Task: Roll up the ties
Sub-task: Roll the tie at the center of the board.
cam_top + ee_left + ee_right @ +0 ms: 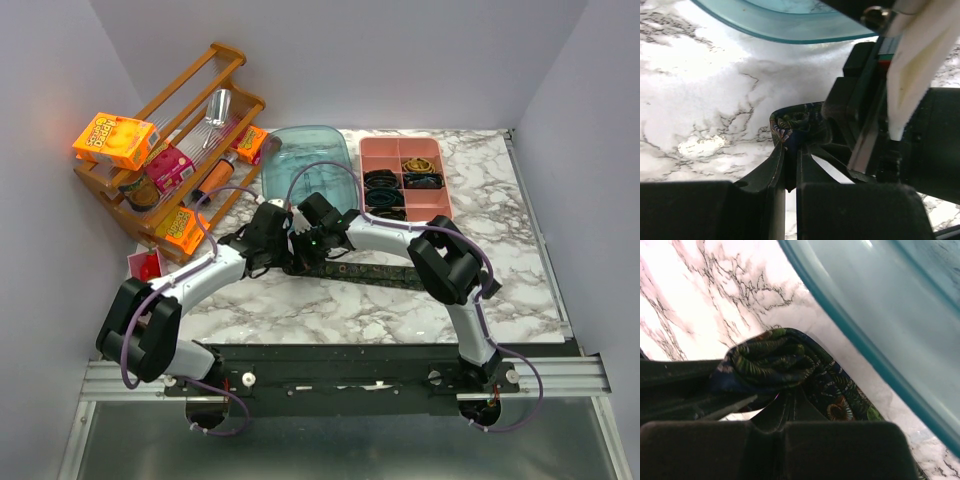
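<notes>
On the marble table (pixel 520 250), the tie (pixel 372 274) lies flat as a dark strip that runs from right of centre leftward to where the two arms meet. The top view shows this loose length but hides the fingers. The wrist views show the reverse. From the left wrist, the left gripper (pixel 790 152) has its fingers nearly together, pinching the tie's rolled end (pixel 790 125), with the other arm's black body crowding in from the right. From the right wrist, the right gripper (pixel 790 401) is closed tight with its tips tucked into the base of the same roll (pixel 771 356). Only here does the fabric's green, blue and brown leafy print read clearly. Just beyond the roll stands a teal bin (pixel 305 145), and I see nothing in it. To its right a pink tray (pixel 380 155) holds dark coils (pixel 381 181) in several compartments, too small to identify. At far left a wooden rack (pixel 190 125) carries orange boxes (pixel 115 140).
</notes>
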`<action>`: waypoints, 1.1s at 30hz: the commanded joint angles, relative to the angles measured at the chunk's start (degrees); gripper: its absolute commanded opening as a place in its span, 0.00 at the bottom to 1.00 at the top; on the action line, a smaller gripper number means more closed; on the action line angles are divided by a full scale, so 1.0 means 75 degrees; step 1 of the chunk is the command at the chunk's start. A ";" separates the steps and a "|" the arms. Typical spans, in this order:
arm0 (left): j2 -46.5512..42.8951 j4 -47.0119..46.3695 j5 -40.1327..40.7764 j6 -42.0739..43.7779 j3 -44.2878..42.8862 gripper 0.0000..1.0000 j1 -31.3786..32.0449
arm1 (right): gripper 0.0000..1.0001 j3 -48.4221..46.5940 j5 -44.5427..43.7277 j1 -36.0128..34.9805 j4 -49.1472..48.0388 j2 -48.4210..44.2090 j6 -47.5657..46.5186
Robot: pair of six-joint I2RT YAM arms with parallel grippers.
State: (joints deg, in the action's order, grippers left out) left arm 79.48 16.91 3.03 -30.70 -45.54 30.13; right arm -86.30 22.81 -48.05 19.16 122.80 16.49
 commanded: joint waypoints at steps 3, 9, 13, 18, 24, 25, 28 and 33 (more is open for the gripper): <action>0.0195 0.0745 0.0884 -0.0055 -0.0350 0.00 0.0073 | 0.01 -0.0095 -0.0087 -0.0026 0.0012 -0.0318 0.0063; 0.0254 0.0840 0.0979 -0.0067 -0.0409 0.00 0.0084 | 0.01 -0.0258 -0.0182 -0.0015 0.0012 -0.0507 0.0075; 0.0254 0.0851 0.1003 -0.0079 -0.0467 0.00 0.0096 | 0.01 -0.0457 -0.0147 -0.0026 0.0012 -0.0144 0.0075; 0.0254 0.0840 0.1014 -0.0125 -0.0549 0.00 0.0131 | 0.01 -0.0750 -0.0041 -0.0015 0.0012 0.0290 0.0133; 0.0324 0.0699 0.0886 -0.0243 -0.0690 0.00 0.0271 | 0.01 -0.0997 0.0053 -0.0027 0.0012 0.0618 0.0180; 0.0394 0.0699 0.0909 -0.0254 -0.0713 0.00 0.0295 | 0.01 -0.1020 0.0053 -0.0027 0.0000 0.0630 0.0192; 0.0500 0.0722 0.0967 -0.0278 -0.0795 0.00 0.0400 | 0.01 -0.1056 0.0053 -0.0038 -0.0023 0.0665 0.0215; 0.0582 0.0921 0.1213 -0.0313 -0.0901 0.00 0.0506 | 0.01 -0.1021 0.0217 -0.0050 -0.0082 0.0631 0.0332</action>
State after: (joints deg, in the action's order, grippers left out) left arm 83.13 23.24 10.07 -31.79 -50.17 32.88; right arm -92.53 22.50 -47.94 19.38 126.67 17.78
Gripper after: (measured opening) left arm 0.155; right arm 0.011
